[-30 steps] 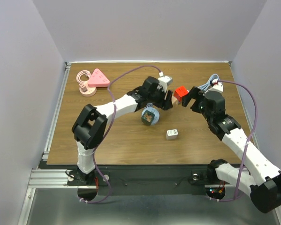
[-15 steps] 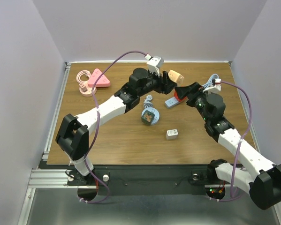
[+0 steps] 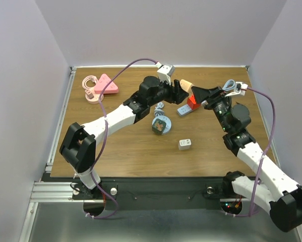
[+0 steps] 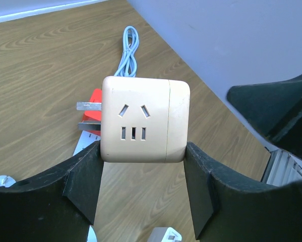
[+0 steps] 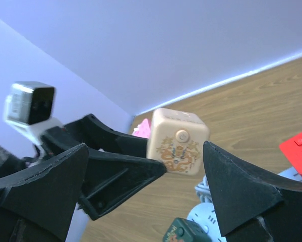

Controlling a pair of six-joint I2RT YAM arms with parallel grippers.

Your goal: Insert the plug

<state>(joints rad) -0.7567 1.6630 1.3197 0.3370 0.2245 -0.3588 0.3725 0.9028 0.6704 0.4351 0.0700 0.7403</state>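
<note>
Judging by its look, the beige cube adapter (image 4: 143, 119) should handle as a light, rigid plastic block with smooth, slip-prone faces, best gripped on two opposite flat sides clear of the metal prongs (image 4: 87, 107). It hangs above the far middle of the wooden table (image 3: 115, 146), clamped by its sides in the left gripper (image 4: 142, 166). Compared with half a second earlier, the right gripper (image 3: 205, 94) has shifted and turned and now faces the adapter from the right, jaws spread wide and empty.
</note>
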